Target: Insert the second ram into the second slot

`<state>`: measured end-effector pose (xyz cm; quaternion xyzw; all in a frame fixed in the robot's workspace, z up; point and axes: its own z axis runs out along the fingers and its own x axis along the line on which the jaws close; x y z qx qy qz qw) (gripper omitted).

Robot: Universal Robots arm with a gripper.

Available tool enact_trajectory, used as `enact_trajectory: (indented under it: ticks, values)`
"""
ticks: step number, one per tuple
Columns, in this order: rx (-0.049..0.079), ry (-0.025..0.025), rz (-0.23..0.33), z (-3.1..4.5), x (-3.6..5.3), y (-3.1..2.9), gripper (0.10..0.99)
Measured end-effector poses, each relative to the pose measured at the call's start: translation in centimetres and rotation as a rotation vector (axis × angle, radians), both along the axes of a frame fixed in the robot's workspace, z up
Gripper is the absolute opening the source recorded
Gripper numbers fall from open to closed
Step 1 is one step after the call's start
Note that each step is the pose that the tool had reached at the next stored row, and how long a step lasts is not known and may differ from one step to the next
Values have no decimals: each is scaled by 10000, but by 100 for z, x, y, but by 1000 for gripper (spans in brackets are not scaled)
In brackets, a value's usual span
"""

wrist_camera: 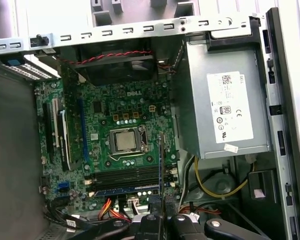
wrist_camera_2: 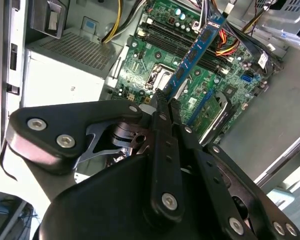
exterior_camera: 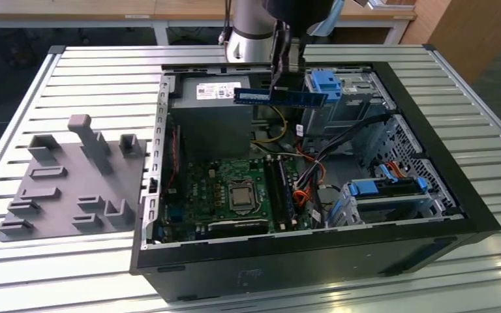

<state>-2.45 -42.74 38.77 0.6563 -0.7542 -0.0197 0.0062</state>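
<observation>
One grey fixture plate [exterior_camera: 68, 182] is seen on the slatted desk [exterior_camera: 24, 85] at the exterior view's left, beside the open computer case [exterior_camera: 320, 261]. A white printed label [exterior_camera: 218, 90] is stuck on its power supply [exterior_camera: 207, 124]. The second ram [exterior_camera: 299, 98] is clamped by the tool [exterior_camera: 278, 88], closed narrowly on it, and is held level above the motherboard [exterior_camera: 233, 192], clear of the memory slots [exterior_camera: 284, 189].

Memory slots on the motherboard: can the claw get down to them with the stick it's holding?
Probably yes. The open case leaves the memory slots uncovered below the claw and its ram stick; the cables lie beside them.
</observation>
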Motion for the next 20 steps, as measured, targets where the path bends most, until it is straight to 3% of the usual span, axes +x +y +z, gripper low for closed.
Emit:
enact_trajectory:
  ticks: [20]
  values:
    - [-11,0,-1218,-1,0,0,137]
